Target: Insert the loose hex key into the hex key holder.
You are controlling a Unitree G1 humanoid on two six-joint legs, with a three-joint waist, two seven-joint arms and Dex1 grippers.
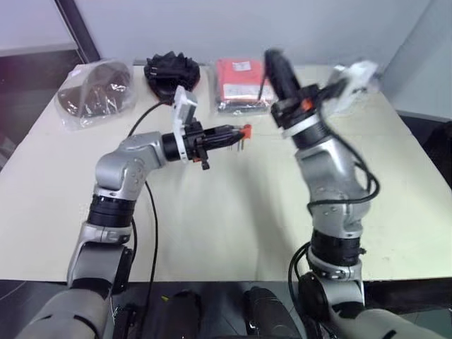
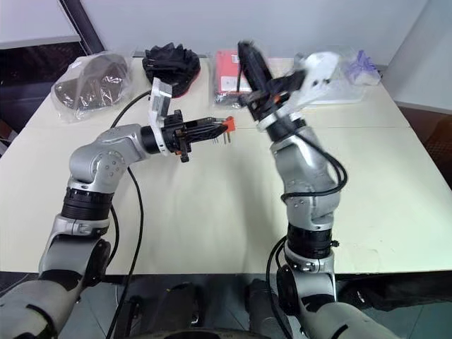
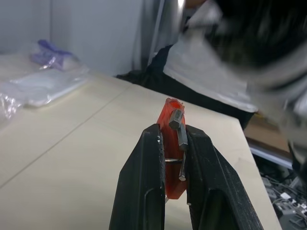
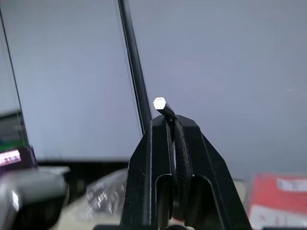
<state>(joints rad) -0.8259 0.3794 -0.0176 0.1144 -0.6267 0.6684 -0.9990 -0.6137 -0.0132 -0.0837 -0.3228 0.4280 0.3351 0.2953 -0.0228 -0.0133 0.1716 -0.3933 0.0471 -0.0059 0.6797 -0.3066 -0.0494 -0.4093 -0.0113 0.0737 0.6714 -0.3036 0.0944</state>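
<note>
My left gripper is held above the middle of the table, pointing right, shut on the hex key holder. In the left wrist view the holder is a red-orange block with short grey keys sticking out, clamped between the two black fingers. My right gripper is raised high, pointing up and away, above and to the right of the holder. It is shut on the loose hex key, whose pale end pokes out above the fingertips in the right wrist view.
At the back of the cream table lie a clear bag with a dark item, a black bundle, a red packet in clear plastic and a clear bag at the right. A black cable hangs from the left arm.
</note>
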